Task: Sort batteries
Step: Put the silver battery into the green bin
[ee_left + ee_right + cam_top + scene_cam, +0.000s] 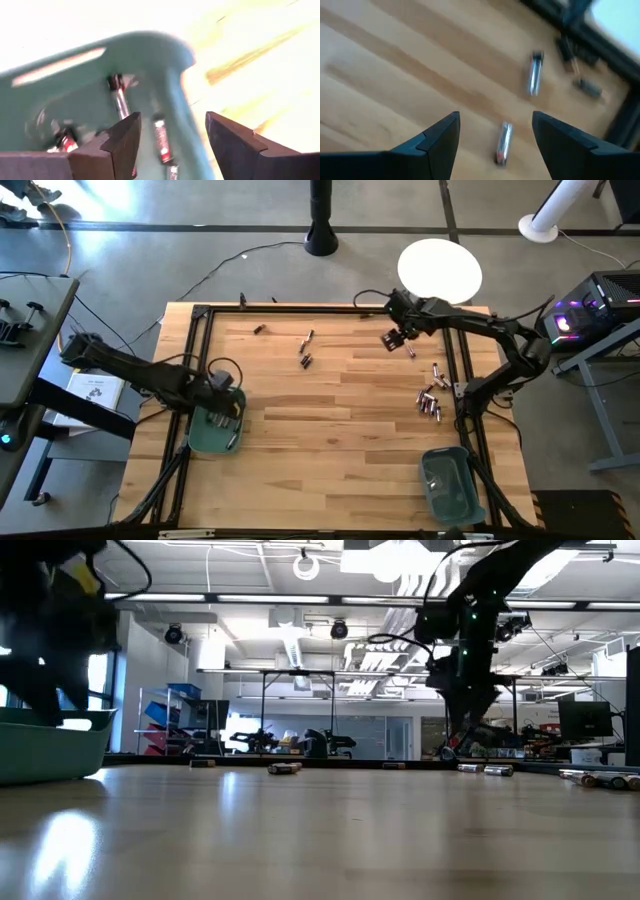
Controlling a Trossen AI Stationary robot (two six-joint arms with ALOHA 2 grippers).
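The high view alone takes in the whole wooden counter [330, 440]: the left gripper [226, 408] hangs over the left teal bin [205, 442], while the right gripper [398, 338] is out near the far right of the counter. A second teal bin [452, 485] sits at the near right corner.

The left wrist view looks down into the left bin, where several batteries [161, 140] lie on its floor, silvery bodies with dark and red ends; that gripper's jaws stand apart with nothing between them. The right wrist view shows two silvery batteries [535, 74] on the wood, one just ahead of jaws that are spread wide and empty.

More batteries lie loose: a cluster [430, 395] along the right edge and a few [306, 350] near the far middle. The low view shows them as small cylinders lying flat.
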